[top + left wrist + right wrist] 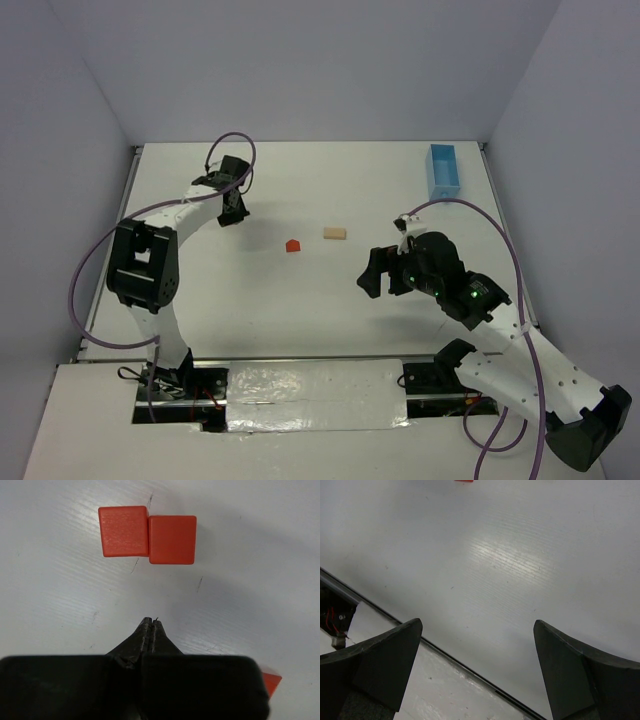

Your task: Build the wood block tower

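Pressed-together fingertips of the left gripper [151, 624] hold nothing at lower centre of its wrist frame; two red blocks [155, 537] sit touching, side by side, at upper centre. Right gripper [477, 630] gapes empty. Stacking looks unstarted: next, open and straddle one block.

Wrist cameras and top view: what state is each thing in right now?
Left gripper: shut, holding nothing.
Right gripper: open, holding nothing.
First red-orange block: lying flat, touching its neighbour.
Second red-orange block: lying flat, unstacked.
Tan block: lying flat, alone, unstacked.
Light-blue tray: open side up.
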Robot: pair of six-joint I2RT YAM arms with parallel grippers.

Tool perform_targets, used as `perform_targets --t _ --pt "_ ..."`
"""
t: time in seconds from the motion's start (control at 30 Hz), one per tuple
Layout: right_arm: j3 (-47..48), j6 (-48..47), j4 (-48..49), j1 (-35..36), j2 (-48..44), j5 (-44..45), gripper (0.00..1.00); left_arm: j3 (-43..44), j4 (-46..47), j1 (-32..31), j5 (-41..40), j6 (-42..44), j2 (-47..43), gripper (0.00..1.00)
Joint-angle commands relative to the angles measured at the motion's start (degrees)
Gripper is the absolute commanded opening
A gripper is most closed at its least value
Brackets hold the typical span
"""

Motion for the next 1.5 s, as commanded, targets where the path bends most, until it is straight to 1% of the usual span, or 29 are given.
perform_targets --t 0.0,0.2,0.4,0.97,1.3,1.47 --pt "0.36 -0.62 2.82 0.50 -0.14 0.25 1.00 -2.20 3.16 0.81 0.27 -0.29 -0.92 0.00" --pt "0.28 -0.62 2.91 0.50 -0.22 0.16 1.00 -2.56 5.10 1.69 1.94 0.86 0.57 0.00" --pt "0.27 -0.62 2.83 0.50 -0.22 0.25 1.00 0.34 5.45 1.96 3.08 1.12 3.46 0.00" --pt "0.28 -0.53 2.82 0.68 0.04 0.42 1.00 9.04 1.41 2.57 0.71 1.91 8.65 0.00" --pt "0.28 -0.62 2.65 0.94 0.30 0.60 1.00 7.82 1.84 2.66 2.11 2.26 7.25 0.00" --pt "0.36 -0.62 2.65 1.03 0.39 0.60 1.00 5.79 2.64 2.49 3.79 2.97 3.04 0.00"
